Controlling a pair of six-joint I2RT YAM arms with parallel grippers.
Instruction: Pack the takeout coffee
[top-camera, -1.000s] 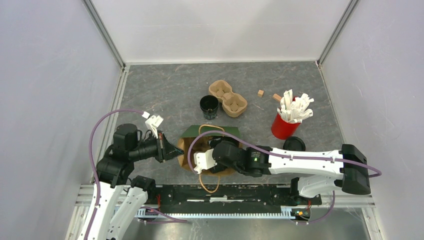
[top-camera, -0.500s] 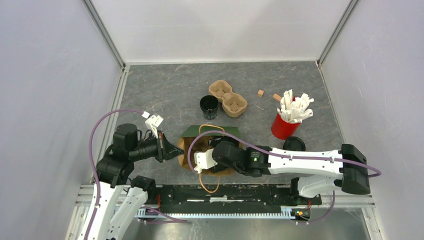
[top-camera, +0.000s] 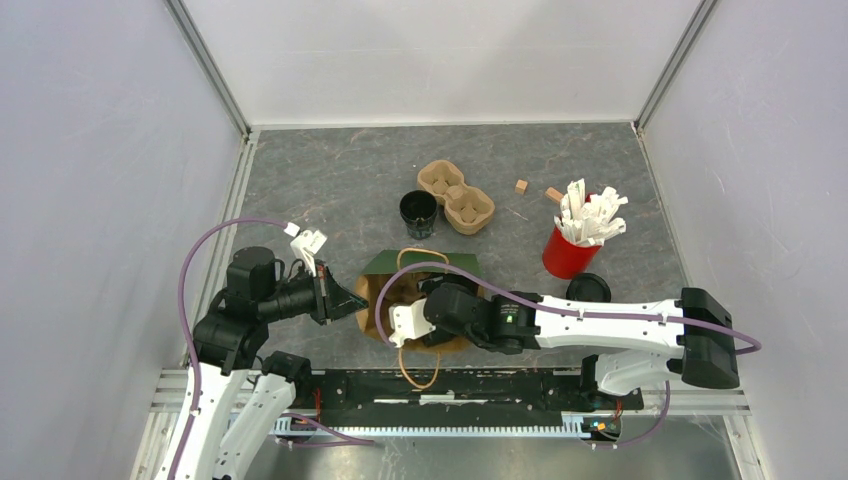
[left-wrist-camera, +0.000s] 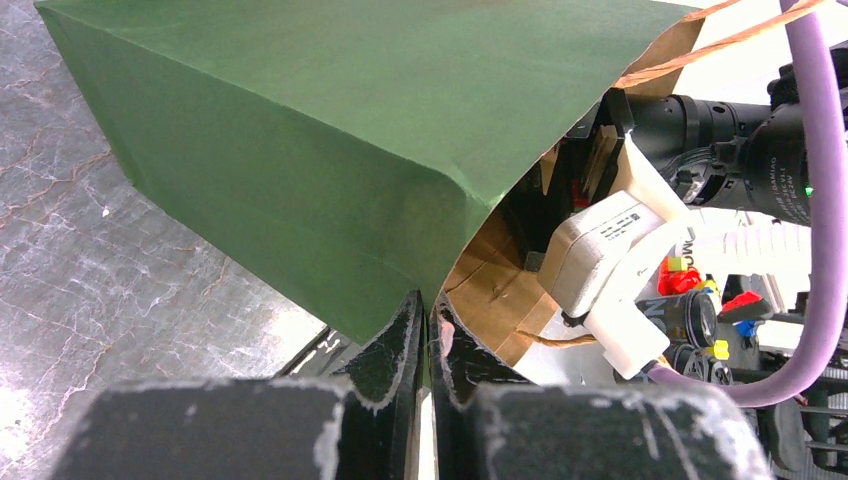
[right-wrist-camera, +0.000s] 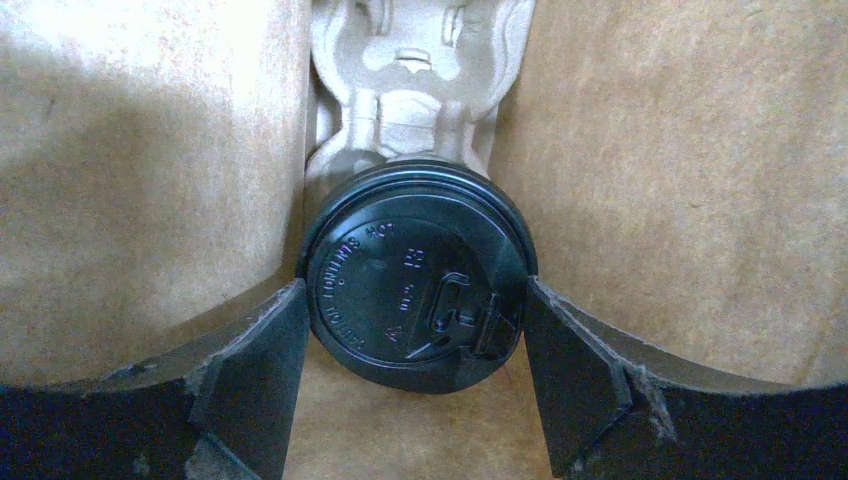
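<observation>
The takeout coffee (right-wrist-camera: 415, 275), a black cup with a round black lid, stands deep inside the green paper bag (top-camera: 420, 263), against a pulp carrier (right-wrist-camera: 415, 60) lying in the bag. My right gripper (right-wrist-camera: 415, 300) reaches into the bag, and its fingers (right-wrist-camera: 265, 350) press on both sides of the lid. In the top view the bag and wrist hide its tips and the cup. My left gripper (left-wrist-camera: 432, 315) is shut on the bag's mouth edge (left-wrist-camera: 470, 240) and holds it open; it shows at the bag's left side in the top view (top-camera: 350, 298).
Behind the bag stand an open black cup (top-camera: 418, 212) and a brown pulp cup carrier (top-camera: 457, 196). A red cup of white sticks (top-camera: 570, 250) is at the right, with a loose black lid (top-camera: 589, 288) in front. Two small wooden blocks (top-camera: 521, 186) lie at the back right.
</observation>
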